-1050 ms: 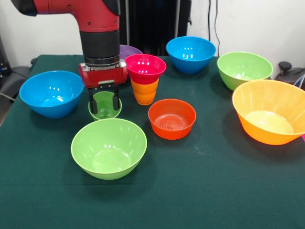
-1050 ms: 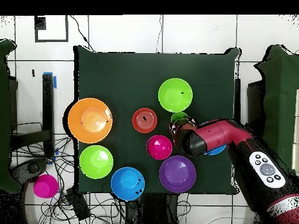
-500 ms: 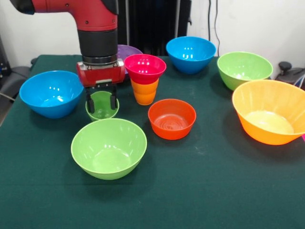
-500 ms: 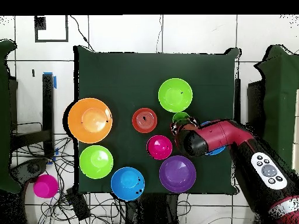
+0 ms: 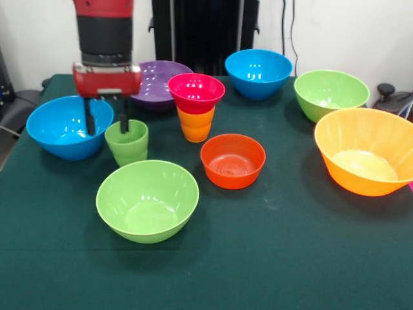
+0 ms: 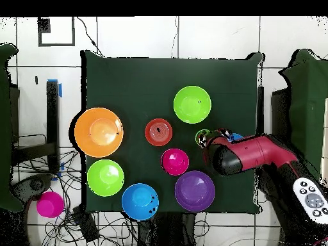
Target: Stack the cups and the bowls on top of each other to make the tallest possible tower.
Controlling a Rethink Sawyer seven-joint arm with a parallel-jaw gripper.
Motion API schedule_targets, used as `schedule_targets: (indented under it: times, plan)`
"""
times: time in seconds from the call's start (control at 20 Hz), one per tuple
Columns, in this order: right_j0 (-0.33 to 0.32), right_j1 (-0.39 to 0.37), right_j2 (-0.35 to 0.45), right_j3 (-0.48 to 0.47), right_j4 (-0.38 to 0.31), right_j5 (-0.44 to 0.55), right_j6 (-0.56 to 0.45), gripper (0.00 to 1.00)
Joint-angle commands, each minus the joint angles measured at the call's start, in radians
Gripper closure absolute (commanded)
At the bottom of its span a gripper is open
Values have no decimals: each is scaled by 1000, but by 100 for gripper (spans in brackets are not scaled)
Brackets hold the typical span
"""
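Note:
The light green cup (image 5: 127, 143) stands upright on the table between the left blue bowl (image 5: 68, 126) and the orange cup (image 5: 195, 126). A small magenta bowl (image 5: 197, 90) sits on top of the orange cup. My gripper (image 5: 106, 129) hangs at the green cup's left rim, open. One finger reaches the cup's mouth and the other is over the blue bowl's edge. From overhead the green cup (image 6: 203, 136) peeks out at the gripper (image 6: 208, 141), and the arm hides most of the blue bowl.
An orange-red bowl (image 5: 232, 161) and a light green bowl (image 5: 147, 200) sit in front. A purple bowl (image 5: 158, 81), a second blue bowl (image 5: 258, 72), another green bowl (image 5: 330, 93) and a large orange bowl (image 5: 368, 152) ring the table.
The gripper has risen and shifted left in the front view, away from the orange cup. The green cup slid a little the same way and now shows its full height.

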Motion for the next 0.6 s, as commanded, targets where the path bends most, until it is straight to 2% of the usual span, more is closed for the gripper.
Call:
schedule_targets:
  times: [0.05, 0.3, 0.6]
  plan:
    - [-32, -116, -21, 110, 48, 120, -172, 0]
    - [-44, -151, -27, 152, 57, 113, -153, 0]
    - [-35, -116, -30, 137, 30, 95, -131, 0]
